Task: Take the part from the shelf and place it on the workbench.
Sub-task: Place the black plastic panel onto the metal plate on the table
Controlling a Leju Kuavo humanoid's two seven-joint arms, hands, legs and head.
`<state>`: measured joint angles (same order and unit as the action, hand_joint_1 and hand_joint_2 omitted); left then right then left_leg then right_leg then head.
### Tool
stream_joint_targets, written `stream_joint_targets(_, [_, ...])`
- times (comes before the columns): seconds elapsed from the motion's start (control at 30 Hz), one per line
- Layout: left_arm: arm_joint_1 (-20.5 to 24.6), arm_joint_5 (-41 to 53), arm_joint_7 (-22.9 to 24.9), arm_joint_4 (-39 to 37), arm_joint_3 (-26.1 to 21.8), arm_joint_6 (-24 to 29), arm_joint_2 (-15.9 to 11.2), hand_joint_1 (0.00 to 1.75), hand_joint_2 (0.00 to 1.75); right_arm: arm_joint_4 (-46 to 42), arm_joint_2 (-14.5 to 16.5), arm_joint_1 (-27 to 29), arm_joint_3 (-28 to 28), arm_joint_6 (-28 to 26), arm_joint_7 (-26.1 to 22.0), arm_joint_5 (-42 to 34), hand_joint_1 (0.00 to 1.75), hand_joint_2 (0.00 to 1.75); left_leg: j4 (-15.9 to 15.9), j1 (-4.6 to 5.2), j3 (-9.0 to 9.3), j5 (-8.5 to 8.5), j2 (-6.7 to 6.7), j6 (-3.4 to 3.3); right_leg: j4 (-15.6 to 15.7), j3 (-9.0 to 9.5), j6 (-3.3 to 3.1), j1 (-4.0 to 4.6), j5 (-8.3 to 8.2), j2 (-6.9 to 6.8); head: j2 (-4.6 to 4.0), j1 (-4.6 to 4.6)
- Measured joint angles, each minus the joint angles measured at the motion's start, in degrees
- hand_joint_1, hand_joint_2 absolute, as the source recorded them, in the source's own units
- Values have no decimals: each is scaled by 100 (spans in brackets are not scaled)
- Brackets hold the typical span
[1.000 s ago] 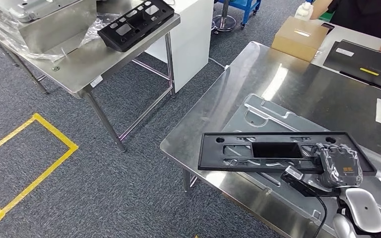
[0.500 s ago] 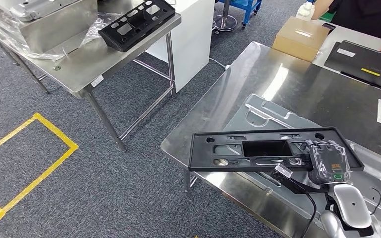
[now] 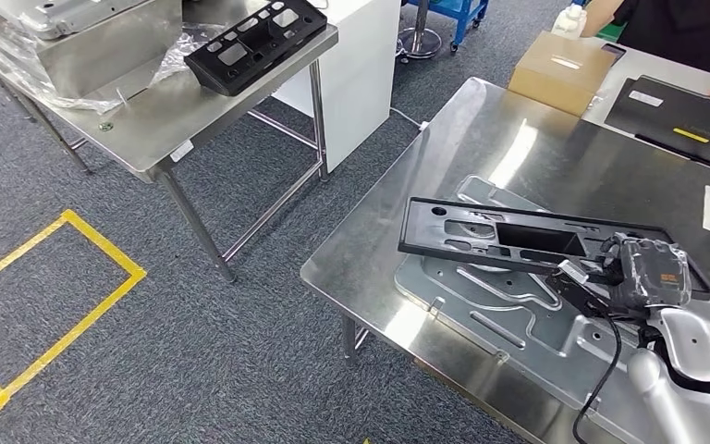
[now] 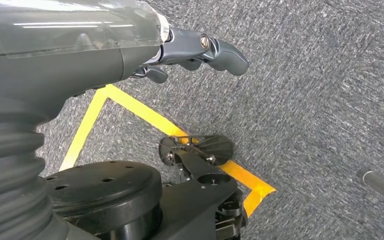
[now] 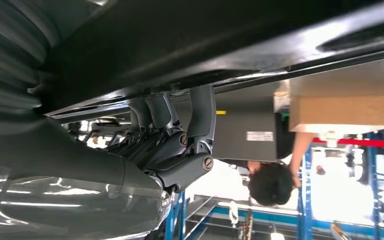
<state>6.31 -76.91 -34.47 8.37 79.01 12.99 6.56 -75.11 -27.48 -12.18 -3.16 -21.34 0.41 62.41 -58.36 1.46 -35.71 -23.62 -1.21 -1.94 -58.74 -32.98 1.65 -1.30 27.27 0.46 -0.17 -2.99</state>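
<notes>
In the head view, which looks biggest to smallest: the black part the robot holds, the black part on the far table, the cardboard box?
1. Held black part.
2. Black part on the far table.
3. Cardboard box.
Nearness to the camera enlarges the held one, so true sizes stay unsure.

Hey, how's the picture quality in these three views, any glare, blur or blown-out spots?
Head view: sharp, with bright glare streaks on the steel workbench. Left wrist view: carpet crisp, the left hand close and slightly soft, light streaks on its clear cover. Right wrist view: the black part is dark and underexposed against a blown-out background, with the right hand in shadow.
</notes>
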Motion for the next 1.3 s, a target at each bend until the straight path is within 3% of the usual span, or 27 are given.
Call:
stream_joint_targets(0.3, [-3, -60, -66, 0, -3, -26, -1, 0, 175, 339, -33, -62, 61, -119, 69, -7, 175, 175, 1, -1, 0, -4, 0, -3, 0, -2, 2, 1, 4, 0, 0, 0])
stream_joint_targets(0.53, [0, -86, -383, 0, -21, -47, 9, 0, 175, 363, -46, -34, 70, -152, 68, -92, 175, 175, 2, 0, -1, -5, 0, -4, 0, -1, 3, 1, 4, 1, 0, 0])
stream_joint_targets(0.67, [9, -11, -89, 1, -16, 53, 34, 0, 175, 521, -11, -154, 137, -252, 2, -4, 175, 175, 1, 0, -2, -5, 2, -5, 0, 0, 3, 1, 4, 4, 0, 0])
stream_joint_targets(0.83, [1, -114, -156, 2, -26, -232, 43, 0, 175, 829, 55, -407, 264, -352, -38, 50, 175, 175, 0, 0, -2, -4, -3, -6, 0, 1, 3, 1, 4, -4, 0, 0])
stream_joint_targets(0.97, [-4, -169, -96, 2, -51, -351, 42, 0, 175, 1002, 86, -584, 344, -383, -71, 50, 0, 0, 0, 0, -2, -5, -3, -6, 0, 1, 3, 1, 4, -3, 0, 0])
stream_joint_targets(1.3, [-6, -55, 187, 2, -61, -431, 42, 0, 175, 1165, 146, -758, 447, -513, -49, 69, 0, 0, 1, 0, -1, -5, -3, -6, 0, 1, 3, 1, 4, -3, 0, 0])
